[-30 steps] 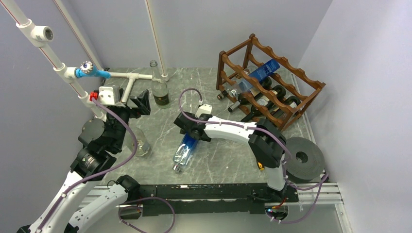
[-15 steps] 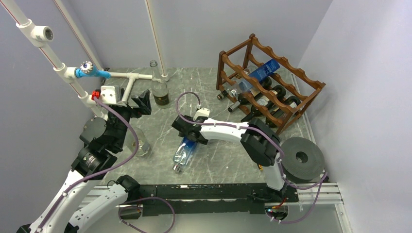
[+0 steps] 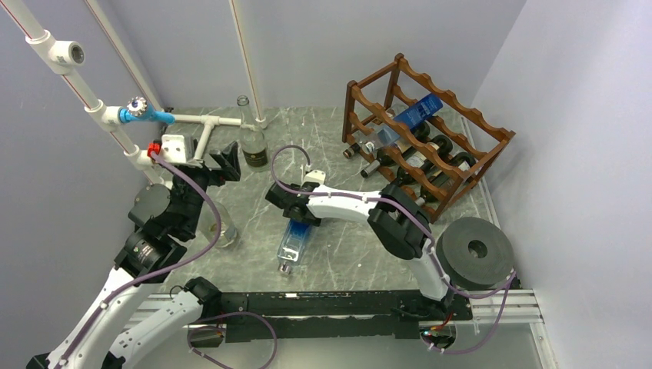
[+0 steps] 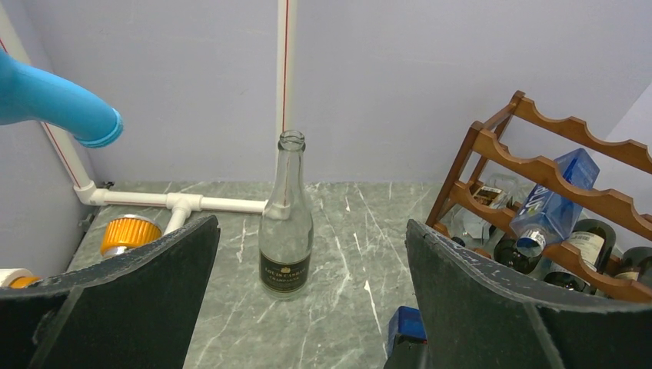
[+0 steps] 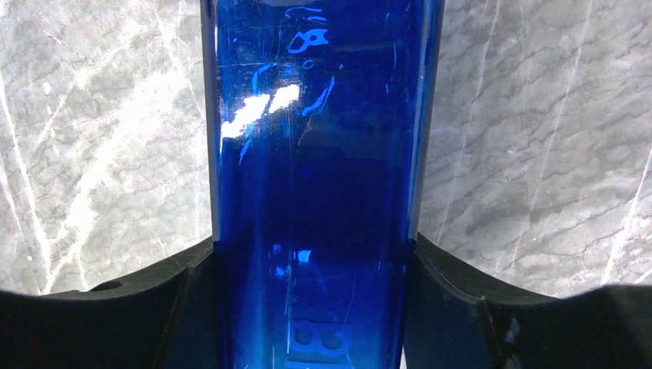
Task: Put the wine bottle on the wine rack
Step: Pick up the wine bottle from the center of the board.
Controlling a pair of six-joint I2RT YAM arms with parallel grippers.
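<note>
A: How far along?
B: Early. The wine bottle (image 3: 293, 240) lies on the table (image 3: 346, 250), well apart from the wine rack (image 3: 430, 131), the right gripper (image 3: 296, 215) clenched on its body; the left gripper (image 3: 223, 163) gapes empty. Lift, carry and racking remain.

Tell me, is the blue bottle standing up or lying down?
Lying down. The blue bottle rests on its side on the table, neck toward the near edge, with the right gripper closed around it.

Lighting bright and even, probably from overhead. Shadows faint. White glare on blue bottle (image 5: 257, 108). Right wrist view's lower edge dark, slightly soft.
</note>
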